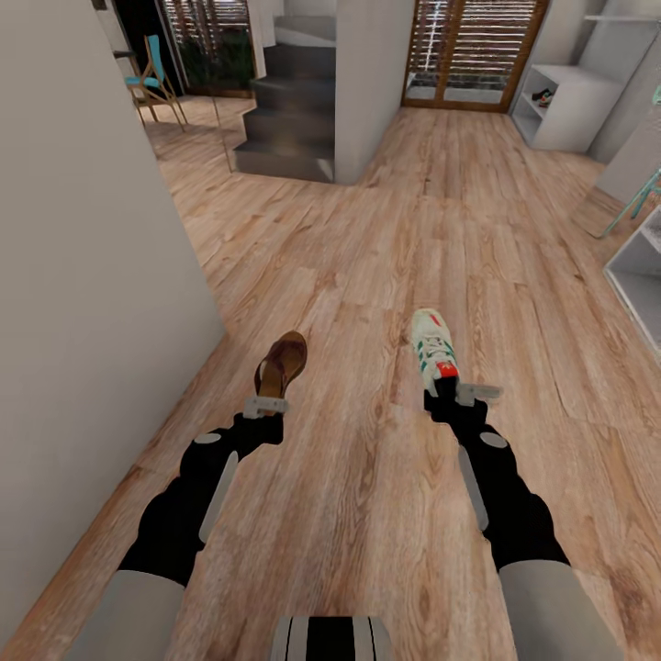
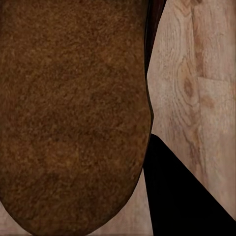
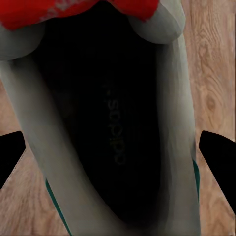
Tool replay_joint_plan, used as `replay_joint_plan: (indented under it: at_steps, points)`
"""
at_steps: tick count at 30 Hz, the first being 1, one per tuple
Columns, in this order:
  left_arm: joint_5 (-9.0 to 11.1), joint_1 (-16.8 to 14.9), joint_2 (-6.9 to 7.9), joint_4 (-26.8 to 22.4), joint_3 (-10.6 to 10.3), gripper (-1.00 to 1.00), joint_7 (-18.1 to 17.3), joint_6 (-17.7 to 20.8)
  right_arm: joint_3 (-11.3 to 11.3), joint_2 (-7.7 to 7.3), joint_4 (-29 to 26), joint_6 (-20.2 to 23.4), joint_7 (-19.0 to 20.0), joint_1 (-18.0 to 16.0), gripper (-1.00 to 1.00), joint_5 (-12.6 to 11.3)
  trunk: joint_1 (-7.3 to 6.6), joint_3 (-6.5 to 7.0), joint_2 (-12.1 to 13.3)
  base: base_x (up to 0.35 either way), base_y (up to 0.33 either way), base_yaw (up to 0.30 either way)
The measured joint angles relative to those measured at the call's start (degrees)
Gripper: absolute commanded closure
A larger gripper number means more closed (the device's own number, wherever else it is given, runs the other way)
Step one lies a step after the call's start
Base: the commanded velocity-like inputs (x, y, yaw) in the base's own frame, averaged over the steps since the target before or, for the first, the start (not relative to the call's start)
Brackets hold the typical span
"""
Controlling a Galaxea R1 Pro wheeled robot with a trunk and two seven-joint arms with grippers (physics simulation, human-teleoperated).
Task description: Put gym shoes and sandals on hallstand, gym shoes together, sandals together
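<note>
1 sandal (image 1: pixel 281 364) in left gripper (image 1: pixel 265 404) | 1 gym shoe (image 1: pixel 434 345) in right gripper (image 1: pixel 463 393)

Floor (image 1: pixel 367 275) is light brown wood-grain planks. The sandal (image 1: pixel 281 365) is dark brown with a tan footbed, and the sneaker (image 1: pixel 433 347) is white with green stripes and a red tongue. Arms are black, with grey upper sections.

Landmark: grey staircase (image 1: pixel 292 110)
Pillar (image 1: pixel 372 83): just right of staircase
Slatted door (image 1: pixel 470 50): right, beyond pillar
Wooden chair (image 1: pixel 154 84): left of staircase
</note>
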Motion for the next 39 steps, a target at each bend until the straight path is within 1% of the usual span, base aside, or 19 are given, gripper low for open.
replay_joint_plan:
  at_steps: [1, 3, 6, 10, 13, 15, 18, 29, 39]
  points:
    - [0.01, 0.01, -0.01, 0.2, -0.01, 1.0, -0.01, -0.06, 0.0, 0.0, -0.9, 0.99, -0.01, 0.01, 1.0, -0.05, -0.02, 0.22, 0.02, 0.0, 0.0, 0.0]
    - [0.1, 0.06, -0.17, 1.76, -0.02, 1.0, -0.04, -0.4, -0.01, -0.05, -4.61, 4.48, -0.05, 0.02, 1.0, -0.01, -0.07, 0.66, 0.04, 0.0, 0.0, 0.0]
    - [0.23, 0.11, -0.23, 4.05, -0.02, 1.0, -0.06, -0.6, 0.09, -0.05, -5.85, 5.81, -0.04, 0.04, 1.0, -0.07, -0.14, 1.32, 0.09, 0.0, 0.0, 0.0]
    - [0.31, 0.19, -0.25, 6.0, 0.11, 1.0, -0.07, -0.72, 0.24, 0.14, -6.07, 6.12, -0.06, 0.04, 1.0, -0.05, -0.25, 2.21, 0.14, 0.0, 0.0, 0.0]
    - [0.35, 0.27, -0.25, 6.13, 0.14, 1.0, -0.07, -0.97, 0.25, 0.17, -6.08, 6.14, -0.07, 0.03, 1.0, -0.01, -0.33, 2.88, 0.18, 0.0, 0.0, 0.0]
    - [0.47, 0.44, -0.25, 6.19, 0.16, 1.0, -0.08, -2.31, 0.21, 0.15, -6.12, 6.16, -0.07, 0.03, 1.0, 0.03, -0.38, 3.32, 0.2, 0.0, 0.0, 0.0]
    - [0.56, 0.45, -0.25, 6.19, 0.21, 1.0, -0.08, -2.5, 0.18, 0.11, -6.15, 6.16, -0.06, 0.03, 1.0, -0.03, -0.46, 4.08, 0.24, 0.0, 0.0, 0.0]
    - [0.69, 0.46, -0.25, 6.29, 0.25, 1.0, -0.09, -2.59, 0.17, 0.09, -6.11, 6.14, -0.06, 0.04, 1.0, -0.05, -0.74, 7.46, 0.39, 0.0, 0.0, -0.001]
    - [0.68, 0.46, -0.25, 6.38, 0.33, 1.0, -0.08, -2.6, 0.17, 0.09, -6.07, 6.08, -0.06, 0.03, 1.0, -0.06, -1.0, 10.6, 0.53, 0.0, 0.0, -0.056]
